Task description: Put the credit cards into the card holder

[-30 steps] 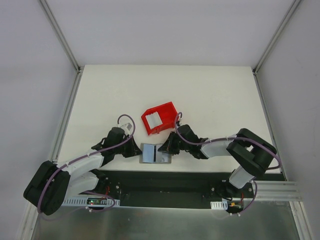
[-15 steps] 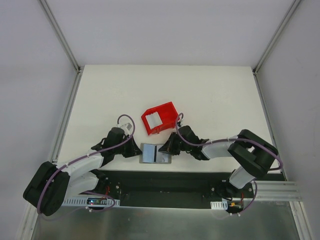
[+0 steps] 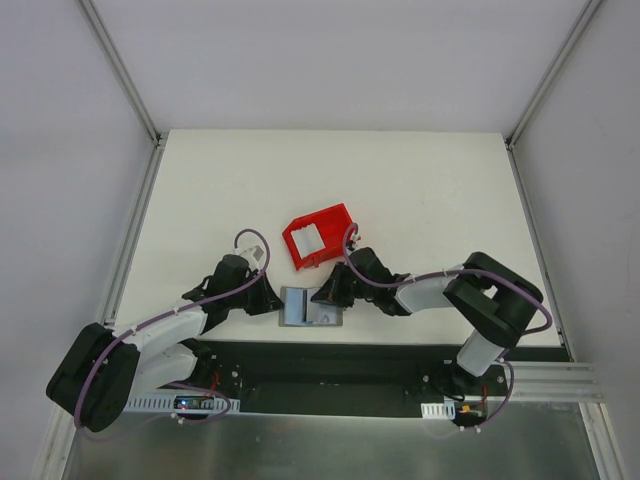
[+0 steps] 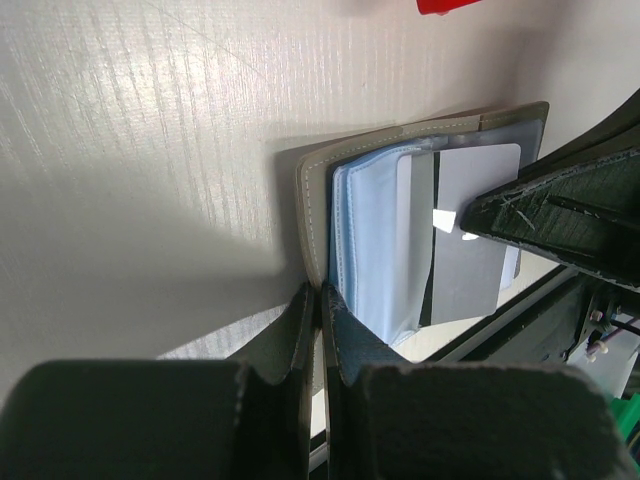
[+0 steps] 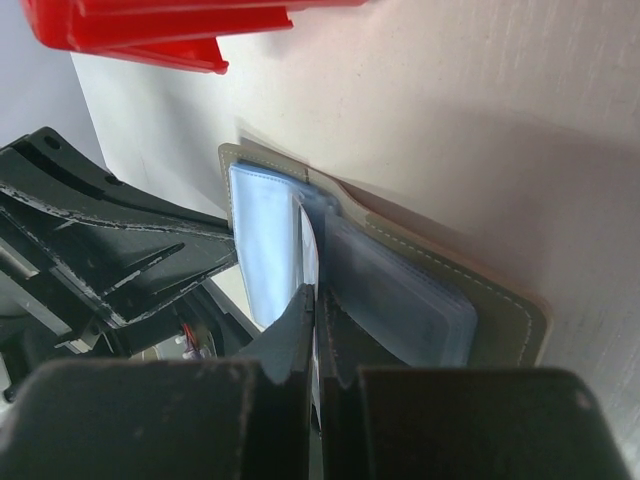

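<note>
The card holder (image 3: pixel 300 308) lies open near the table's front edge, grey outside with light blue sleeves (image 4: pixel 365 240) inside. My left gripper (image 4: pixel 320 290) is shut on the left edge of its grey cover (image 4: pixel 312 215) and shows in the top view as the left gripper (image 3: pixel 277 303). My right gripper (image 5: pixel 315 292) is shut on a pale credit card (image 4: pixel 470 175), which stands edge-on between the sleeves (image 5: pixel 400 290). From above, the right gripper (image 3: pixel 322 297) sits over the holder's right half.
A red bin (image 3: pixel 318 236) lies just behind the card holder, close to the right wrist. A pale rectangle (image 3: pixel 308 239) shows in it; whether it is a card I cannot tell. The black base plate (image 3: pixel 330 365) borders the table's front edge.
My right gripper has shifted a little to the left over the card holder with the card in it. The left arm has not moved.
</note>
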You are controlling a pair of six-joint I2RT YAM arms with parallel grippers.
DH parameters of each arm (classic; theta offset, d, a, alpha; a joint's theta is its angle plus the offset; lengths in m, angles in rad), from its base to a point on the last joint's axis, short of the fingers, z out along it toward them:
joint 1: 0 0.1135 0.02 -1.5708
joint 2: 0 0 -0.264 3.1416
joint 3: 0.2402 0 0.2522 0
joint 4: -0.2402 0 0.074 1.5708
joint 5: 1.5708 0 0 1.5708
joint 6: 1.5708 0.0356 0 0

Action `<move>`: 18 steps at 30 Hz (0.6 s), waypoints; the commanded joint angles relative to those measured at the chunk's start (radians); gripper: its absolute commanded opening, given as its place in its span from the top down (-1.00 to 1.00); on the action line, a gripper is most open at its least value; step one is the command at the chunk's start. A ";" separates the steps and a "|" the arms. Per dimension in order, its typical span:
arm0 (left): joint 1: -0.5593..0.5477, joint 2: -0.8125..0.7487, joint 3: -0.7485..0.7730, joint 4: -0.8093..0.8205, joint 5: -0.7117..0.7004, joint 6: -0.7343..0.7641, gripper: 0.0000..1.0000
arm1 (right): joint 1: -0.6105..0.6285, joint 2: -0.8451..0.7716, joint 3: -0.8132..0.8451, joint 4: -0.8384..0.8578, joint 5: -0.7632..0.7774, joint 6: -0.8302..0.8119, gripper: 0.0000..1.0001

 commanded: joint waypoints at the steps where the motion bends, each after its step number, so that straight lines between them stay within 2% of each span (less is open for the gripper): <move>1: 0.001 -0.004 -0.007 -0.009 -0.021 0.005 1.00 | 0.024 0.029 -0.002 -0.004 0.014 0.013 0.99; 5: 0.001 0.007 -0.004 -0.002 -0.022 0.009 1.00 | 0.058 0.043 0.024 -0.004 0.028 0.034 0.93; 8: 0.001 0.018 0.004 -0.002 -0.016 0.014 1.00 | 0.055 0.052 0.027 -0.016 0.034 0.033 0.70; 11: 0.002 0.008 -0.002 -0.002 -0.018 0.011 1.00 | 0.030 -0.017 -0.014 -0.065 0.089 0.013 0.21; 15: 0.001 -0.008 -0.011 -0.002 -0.019 0.008 1.00 | 0.006 -0.118 0.006 -0.260 0.158 -0.064 -0.02; 18: 0.001 -0.007 -0.011 -0.002 -0.021 0.003 1.00 | 0.016 -0.127 0.058 -0.340 0.146 -0.102 -0.04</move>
